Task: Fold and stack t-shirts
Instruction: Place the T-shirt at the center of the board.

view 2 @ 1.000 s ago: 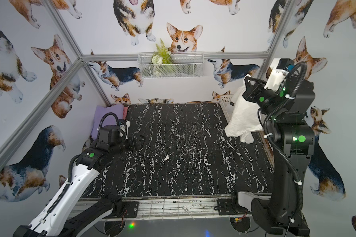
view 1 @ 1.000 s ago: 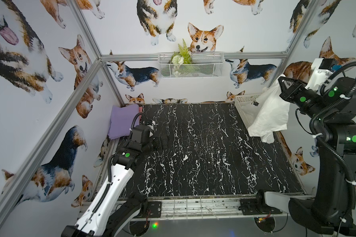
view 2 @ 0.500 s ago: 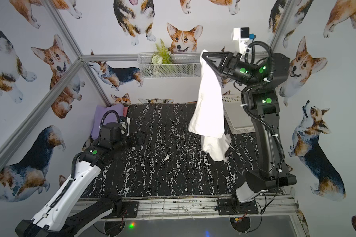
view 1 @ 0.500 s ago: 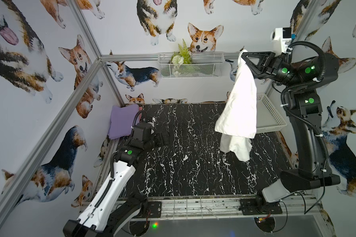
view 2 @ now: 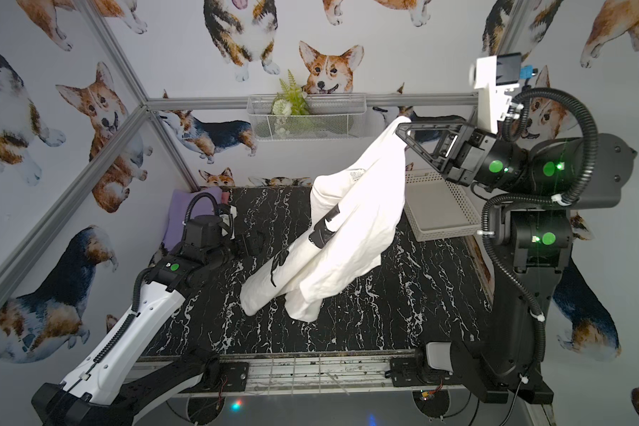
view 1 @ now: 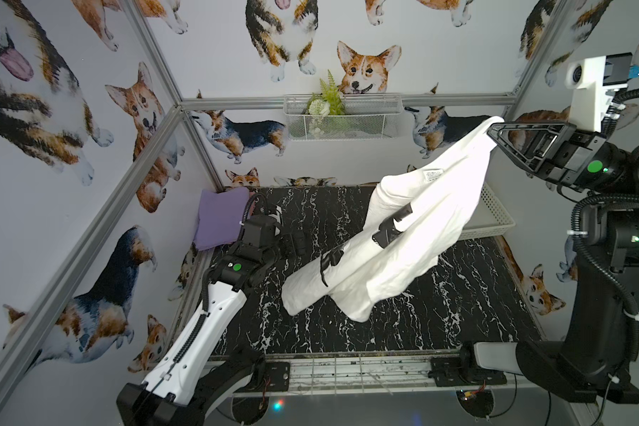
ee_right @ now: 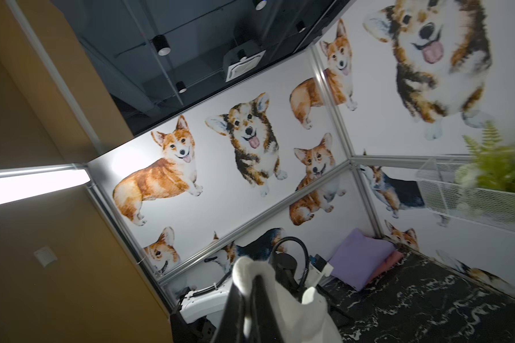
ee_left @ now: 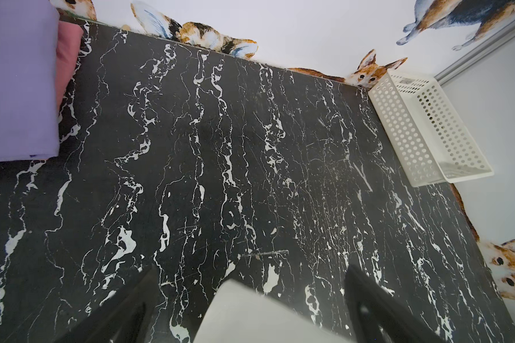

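Lavender shirt [view 1: 220, 217] lies folded at the far-left corner of the table [view 1: 384, 332], hiding most of the pink shirt [ee_left: 67, 56] under it. Left gripper [ee_left: 252, 268], jaws spread, blurs into the dark table. White shirt [view 1: 414, 236] dangles mid-air, pinched by the right gripper [view 1: 491, 128], covering part of the basket [view 1: 495, 217].

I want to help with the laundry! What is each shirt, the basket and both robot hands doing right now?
White t-shirt with black print: unfolded, dangling in the air.
Lavender t-shirt: folded, lying on the pinkish one.
Pinkish t-shirt: under the lavender one, only its edge showing.
White perforated basket: empty.
Right gripper: shut on the white t-shirt.
Left gripper: open, holding nothing.
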